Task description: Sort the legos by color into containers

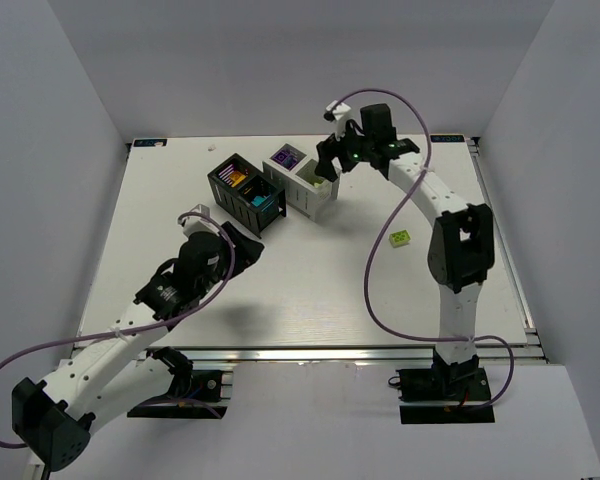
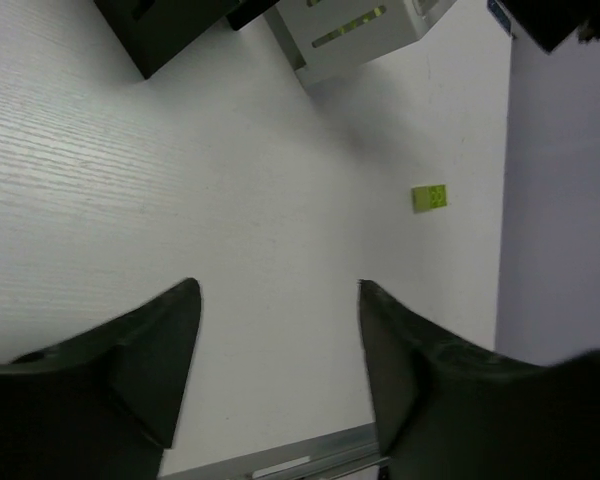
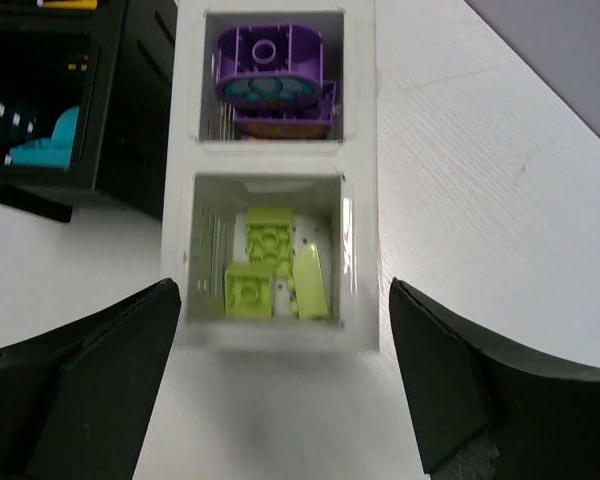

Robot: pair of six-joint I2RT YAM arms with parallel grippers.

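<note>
The white container [image 1: 302, 180] holds purple legos [image 3: 270, 75] in its far compartment and lime legos [image 3: 270, 270] in its near one. Beside it on the left, the black container [image 1: 245, 190] shows a teal lego [image 3: 55, 140] and orange pieces. My right gripper [image 3: 283, 290] hovers open over the lime compartment, nothing between its fingers. One lime lego [image 1: 401, 238] lies alone on the table to the right, also seen in the left wrist view [image 2: 429, 197]. My left gripper [image 2: 278, 290] is open and empty above bare table, near the black container's front corner [image 1: 238, 240].
The two containers stand side by side at the back centre of the white table [image 1: 310, 290]. A metal rail [image 1: 310, 352] runs along the near edge. Grey walls close in on the left, right and back. A purple cable [image 1: 380, 290] loops beside the right arm.
</note>
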